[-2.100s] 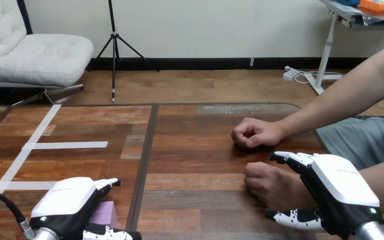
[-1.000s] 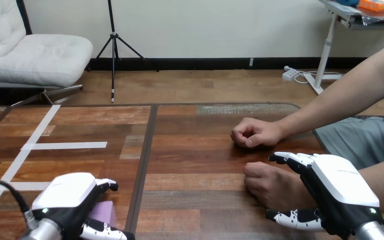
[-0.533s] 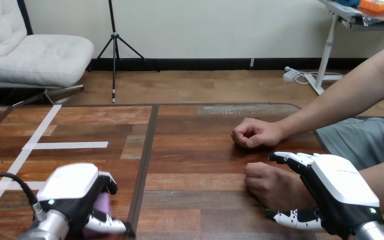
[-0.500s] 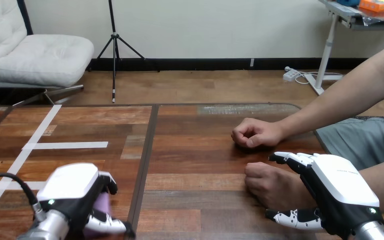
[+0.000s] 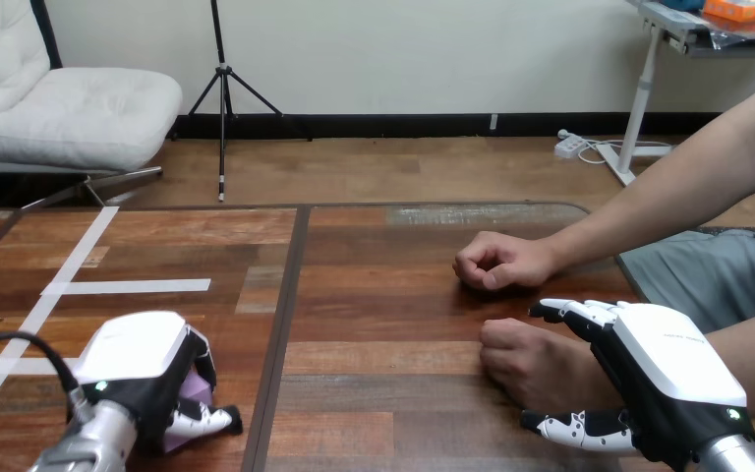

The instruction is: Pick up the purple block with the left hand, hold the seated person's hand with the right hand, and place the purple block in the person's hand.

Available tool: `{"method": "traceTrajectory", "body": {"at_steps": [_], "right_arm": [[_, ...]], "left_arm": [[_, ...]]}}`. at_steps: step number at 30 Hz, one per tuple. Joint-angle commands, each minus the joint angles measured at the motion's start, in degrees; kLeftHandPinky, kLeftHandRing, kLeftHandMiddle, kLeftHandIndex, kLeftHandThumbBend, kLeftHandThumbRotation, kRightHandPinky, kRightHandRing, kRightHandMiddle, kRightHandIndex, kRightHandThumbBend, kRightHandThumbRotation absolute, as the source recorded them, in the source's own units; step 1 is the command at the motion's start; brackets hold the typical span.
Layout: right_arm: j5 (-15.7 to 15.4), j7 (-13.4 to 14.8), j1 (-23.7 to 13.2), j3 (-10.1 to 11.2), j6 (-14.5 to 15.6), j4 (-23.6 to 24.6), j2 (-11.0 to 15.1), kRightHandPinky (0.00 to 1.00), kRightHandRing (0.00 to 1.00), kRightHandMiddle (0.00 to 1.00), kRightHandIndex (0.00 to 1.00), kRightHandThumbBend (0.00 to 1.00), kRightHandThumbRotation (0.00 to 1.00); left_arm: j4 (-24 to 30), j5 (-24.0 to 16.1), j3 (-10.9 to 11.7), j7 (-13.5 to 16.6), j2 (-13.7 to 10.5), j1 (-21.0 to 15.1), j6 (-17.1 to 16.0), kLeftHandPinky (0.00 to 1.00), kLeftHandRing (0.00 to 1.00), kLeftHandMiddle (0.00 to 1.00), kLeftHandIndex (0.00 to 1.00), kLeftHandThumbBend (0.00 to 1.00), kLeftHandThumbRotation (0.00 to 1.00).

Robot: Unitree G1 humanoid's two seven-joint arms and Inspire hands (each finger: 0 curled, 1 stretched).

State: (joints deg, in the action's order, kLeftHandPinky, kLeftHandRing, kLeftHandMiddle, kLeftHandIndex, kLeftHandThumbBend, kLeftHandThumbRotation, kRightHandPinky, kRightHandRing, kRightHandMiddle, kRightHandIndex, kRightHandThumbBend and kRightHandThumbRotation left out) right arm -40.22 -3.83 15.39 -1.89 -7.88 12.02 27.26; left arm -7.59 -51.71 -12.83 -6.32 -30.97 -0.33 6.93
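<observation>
Near the front-left corner of the brown plank-topped wooden table (image 5: 374, 295), the small purple block (image 5: 195, 386) is sitting inside the robot's left hand (image 5: 138, 364), only a sliver of it showing between palm and thumb. That hand is clamping on the block, fingers curling over the far side and the thumb closing in from the near side. Whether the block is resting on the surface or clearing it, I cannot tell.

Toward the front-right corner, the robot's right hand (image 5: 668, 379) is standing open around the person's nearer hand (image 5: 536, 369), fingers on the far side and thumb on the near side. That hand is lying knuckles-up in a loose fist. The person's farther hand (image 5: 496, 261), also fisted, is resting just beyond it, nearer the right edge's middle. White tape strips (image 5: 128, 286) are crossing the left half.

The step in hand looks to be grasping the block. Doing it well probably means getting the grip firm before raising the block straight off the surface, then sweeping rightward low and slow. Since the nearer hand is facing down, the right hand likely needs it turned palm-up and opened before any release.
</observation>
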Motion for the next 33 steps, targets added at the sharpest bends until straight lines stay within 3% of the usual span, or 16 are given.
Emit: {"method": "traceTrajectory", "body": {"at_steps": [1,16,33], "right_arm": [[1.1,0.1,-2.7,1.0,0.0,1.4,0.7,0.93,0.88,0.83,0.83,0.68,0.26],[1.1,0.2,-2.3,1.2,-0.1,1.5,0.8,0.94,0.88,0.83,0.82,0.68,0.25],[1.0,0.4,-2.2,1.2,-0.4,1.4,1.1,0.93,0.88,0.83,0.82,0.68,0.25]], "left_arm": [[-5.4,0.4,-2.2,-0.6,-0.4,-1.7,-0.3,0.3,0.36,0.41,0.43,0.0,0.2],[-11.5,2.7,-2.7,3.2,-0.8,-3.4,-4.9,0.31,0.37,0.4,0.42,0.0,0.2],[-13.9,4.6,-2.3,10.5,-1.1,-2.8,-10.8,0.3,0.35,0.39,0.42,0.0,0.19]]}}
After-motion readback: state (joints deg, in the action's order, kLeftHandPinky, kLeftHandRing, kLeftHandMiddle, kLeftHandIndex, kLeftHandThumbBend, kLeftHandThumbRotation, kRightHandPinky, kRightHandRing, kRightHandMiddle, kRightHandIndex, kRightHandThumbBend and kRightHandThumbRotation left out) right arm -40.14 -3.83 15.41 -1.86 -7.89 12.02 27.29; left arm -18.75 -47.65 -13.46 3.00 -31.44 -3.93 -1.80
